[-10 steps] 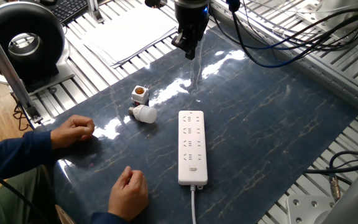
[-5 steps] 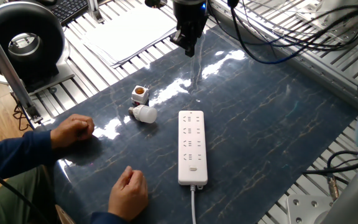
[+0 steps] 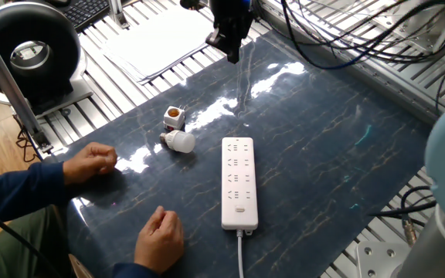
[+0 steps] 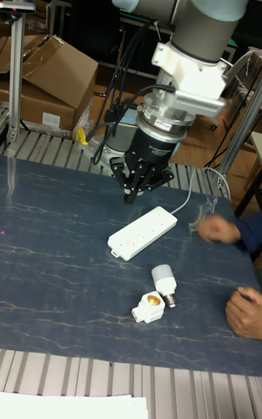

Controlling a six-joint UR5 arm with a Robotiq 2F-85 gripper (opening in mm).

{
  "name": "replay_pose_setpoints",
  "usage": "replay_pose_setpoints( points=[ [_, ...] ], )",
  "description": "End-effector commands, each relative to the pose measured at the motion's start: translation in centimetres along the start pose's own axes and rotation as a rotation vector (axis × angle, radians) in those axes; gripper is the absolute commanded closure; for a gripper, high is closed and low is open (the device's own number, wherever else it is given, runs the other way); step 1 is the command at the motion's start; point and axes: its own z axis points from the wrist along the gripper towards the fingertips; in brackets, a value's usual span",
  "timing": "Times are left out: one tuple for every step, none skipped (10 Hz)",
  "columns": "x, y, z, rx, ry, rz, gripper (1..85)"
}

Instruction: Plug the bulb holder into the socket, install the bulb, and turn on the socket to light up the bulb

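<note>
The bulb holder, a small white cube with an orange-copper opening, lies on the dark table. Right beside it the white bulb lies on its side. The socket, a long white power strip with its cord at the near end, lies flat to the right of them. My gripper hangs high above the table's far side, well away from all three. Its fingers are drawn together to a point with nothing between them.
A person's two hands rest on the table's near-left part, close to the bulb. A black round device and white sheets lie beyond the far-left edge. Cables hang at the far right.
My gripper has risen and drifted a little toward the table's far side. The holder, bulb, socket and hands have stayed put.
</note>
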Motion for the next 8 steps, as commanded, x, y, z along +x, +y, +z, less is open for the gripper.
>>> replay_pose_setpoints(
  points=[
    [-2.7,1.4,-1.8,-0.022,-0.015,-0.027,84.7],
    [-3.6,2.6,-2.1,-0.069,-0.028,-0.042,84.7],
    [-4.9,2.4,-2.4,-0.055,-0.051,-0.069,84.7],
    [-6.4,2.9,-3.0,-0.055,-0.066,-0.079,84.7],
    [-7.7,4.0,-3.6,-0.07,-0.074,-0.079,84.7],
    [-8.6,4.8,-4.3,-0.075,-0.071,-0.102,84.7],
    [-9.0,5.4,-5.0,-0.066,-0.048,-0.123,84.7],
    [-9.4,6.3,-5.7,-0.061,-0.038,-0.131,84.7]
  ],
)
